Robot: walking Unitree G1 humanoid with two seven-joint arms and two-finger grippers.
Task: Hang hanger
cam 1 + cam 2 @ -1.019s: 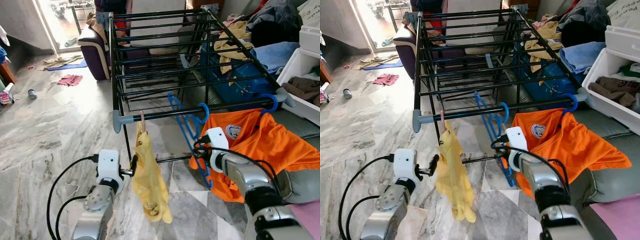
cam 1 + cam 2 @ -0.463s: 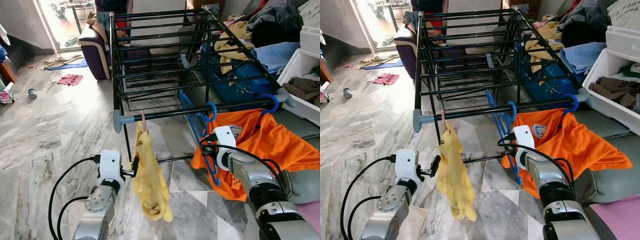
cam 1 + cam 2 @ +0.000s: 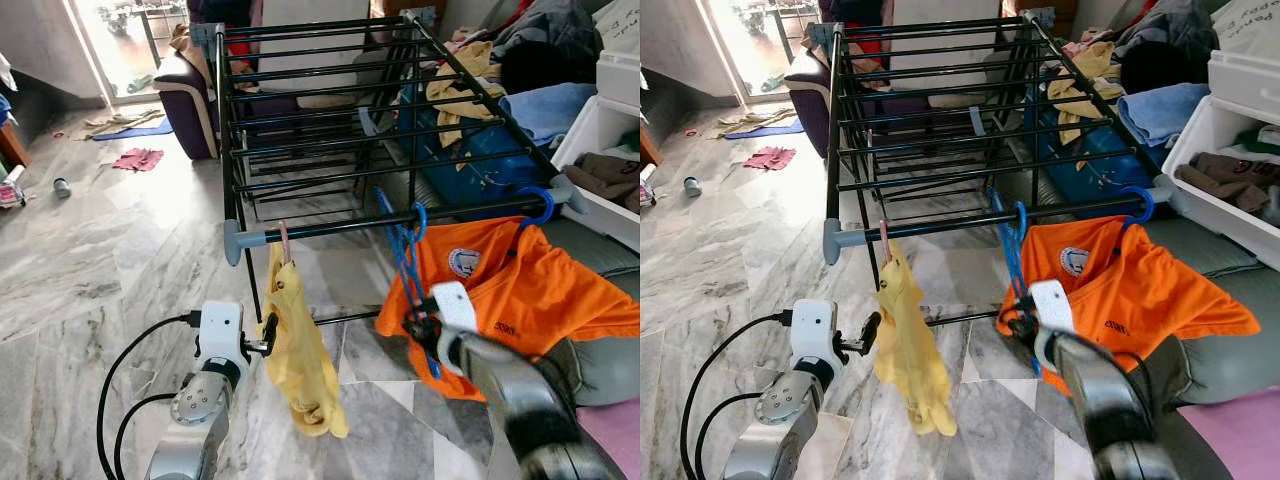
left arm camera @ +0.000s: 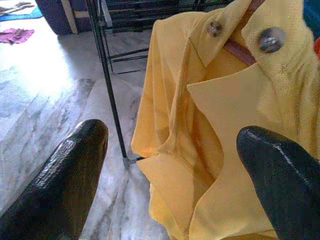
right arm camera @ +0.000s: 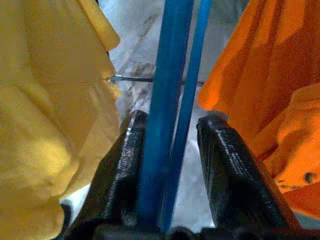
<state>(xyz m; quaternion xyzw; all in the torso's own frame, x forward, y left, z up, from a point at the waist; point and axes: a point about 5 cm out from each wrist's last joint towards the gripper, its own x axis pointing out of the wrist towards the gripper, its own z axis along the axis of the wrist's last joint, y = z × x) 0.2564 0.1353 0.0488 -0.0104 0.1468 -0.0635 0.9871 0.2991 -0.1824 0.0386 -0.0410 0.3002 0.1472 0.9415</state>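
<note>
one blue hanger [image 3: 405, 262] hangs by its hook on the front bar of the black drying rack [image 3: 330, 150], between a yellow shirt [image 3: 300, 360] and an orange shirt [image 3: 510, 290]. the right end effector [image 5: 167, 165] is open around the hanger's lower part, one black finger [image 5: 117, 175] on each side of the blue bars. the orange shirt hangs from another blue hanger hook [image 3: 540, 205] further along the same bar, touching the right arm. the left end effector [image 4: 170, 170] sits just beside the yellow shirt with its fingers spread wide and holding nothing. beyond the rack are a purple sofa [image 3: 190, 100], a white bin [image 3: 600, 150] with clothes, and cloths on the marble floor [image 3: 90, 250].
</note>
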